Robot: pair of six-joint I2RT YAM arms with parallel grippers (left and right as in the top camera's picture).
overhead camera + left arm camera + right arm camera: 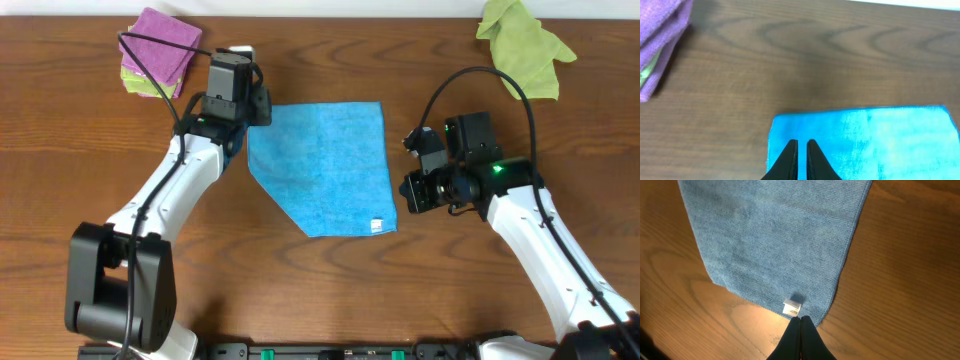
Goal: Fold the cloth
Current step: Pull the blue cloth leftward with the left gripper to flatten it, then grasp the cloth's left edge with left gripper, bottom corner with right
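The left gripper is almost pinched shut, with only a thin crack between its two black tips, and it holds nothing. Right under its tips lies the cloth, flat on the table. The cloth's far edge is just ahead of the tips, and one corner is close beside them. The right gripper is pressed tight shut and is empty too. Just in front of its tip is another corner of the cloth, the one with the small white tag. A third corner, away from both grippers, looks cut on a slant, maybe tucked in. A purple cloth sits off beyond the left gripper, and a green cloth lies far beyond the right one. I think this is the getting-ready step, with no grab made yet. Next, the tips need to open, go down on a corner, pinch it, and carry it across to the other side.
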